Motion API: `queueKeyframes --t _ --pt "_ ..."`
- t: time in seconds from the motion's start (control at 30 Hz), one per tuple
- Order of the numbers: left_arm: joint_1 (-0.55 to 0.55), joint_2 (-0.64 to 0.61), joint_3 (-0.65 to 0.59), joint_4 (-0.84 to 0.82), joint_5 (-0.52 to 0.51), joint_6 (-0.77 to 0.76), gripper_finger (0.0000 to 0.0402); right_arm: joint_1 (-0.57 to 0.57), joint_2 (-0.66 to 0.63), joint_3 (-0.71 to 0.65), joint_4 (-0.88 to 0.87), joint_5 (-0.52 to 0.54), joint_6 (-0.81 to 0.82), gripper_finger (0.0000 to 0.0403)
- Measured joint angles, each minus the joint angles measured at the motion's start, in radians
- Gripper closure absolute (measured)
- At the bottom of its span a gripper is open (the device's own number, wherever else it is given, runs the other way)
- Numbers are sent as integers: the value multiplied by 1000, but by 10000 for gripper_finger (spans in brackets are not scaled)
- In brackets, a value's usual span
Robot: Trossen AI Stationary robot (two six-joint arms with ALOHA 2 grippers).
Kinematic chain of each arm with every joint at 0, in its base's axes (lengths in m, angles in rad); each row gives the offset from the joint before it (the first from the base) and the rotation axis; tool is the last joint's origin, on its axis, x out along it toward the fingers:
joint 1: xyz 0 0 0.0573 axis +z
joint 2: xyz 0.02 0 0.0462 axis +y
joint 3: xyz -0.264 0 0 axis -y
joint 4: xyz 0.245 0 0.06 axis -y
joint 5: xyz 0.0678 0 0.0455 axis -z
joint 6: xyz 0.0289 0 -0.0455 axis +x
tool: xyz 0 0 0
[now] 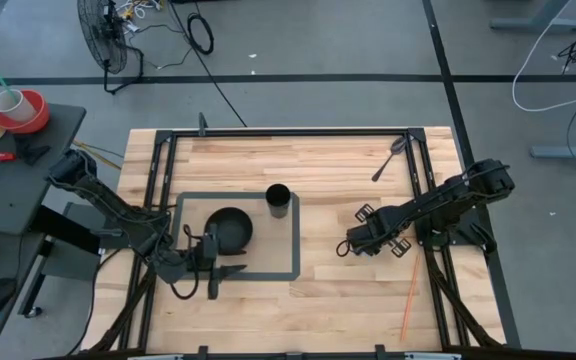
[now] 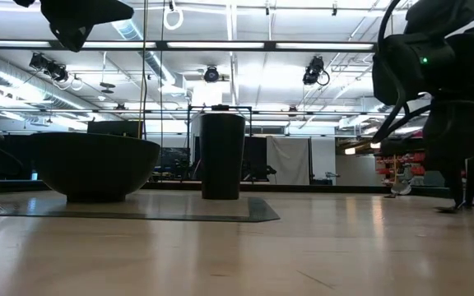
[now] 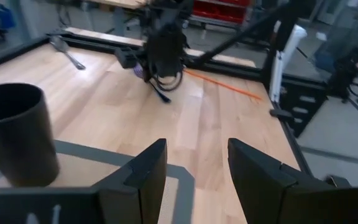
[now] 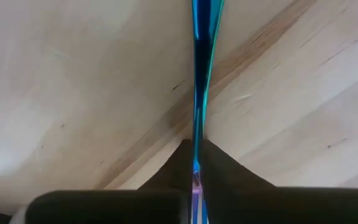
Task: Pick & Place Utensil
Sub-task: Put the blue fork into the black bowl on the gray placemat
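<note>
A thin, shiny blue utensil (image 4: 199,74) shows edge-on in the right wrist view, running forward from my shut right gripper (image 4: 196,167). That gripper (image 1: 352,243) hovers low over the table's right half, right of the grey-taped square. A black cup (image 1: 278,200) and a black bowl (image 1: 230,230) stand inside that square. My left gripper (image 1: 224,268) waits open at the square's near edge, next to the bowl, touching nothing. From the left wrist view, the blue utensil (image 3: 160,93) hangs beneath the right gripper. My right gripper pinches the blue utensil between its two fingers (image 4: 219,165), on a thin flat stretch (image 4: 196,134) seen edge-on; which part that is, I cannot tell. The fingers slant down toward the table's left. The utensil points on past the fingertips, close over the wood.
A grey utensil (image 1: 392,158) lies near the far right corner. A thin orange stick (image 1: 408,308) lies by the near right edge. A black metal frame (image 1: 288,132) borders the table. Bare wood lies between the square and the right gripper.
</note>
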Motion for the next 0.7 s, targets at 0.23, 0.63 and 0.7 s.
queueKeyframes --t 0.23,0.63,0.7 --pt "-4 0 0 63 -203 -1 225 21 4 68 60 -25 94 392" --pt "67 166 0 129 -424 -352 225 124 2 311 231 90 557 392" --pt "101 196 0 183 -408 -358 225 126 2 325 292 144 739 392"
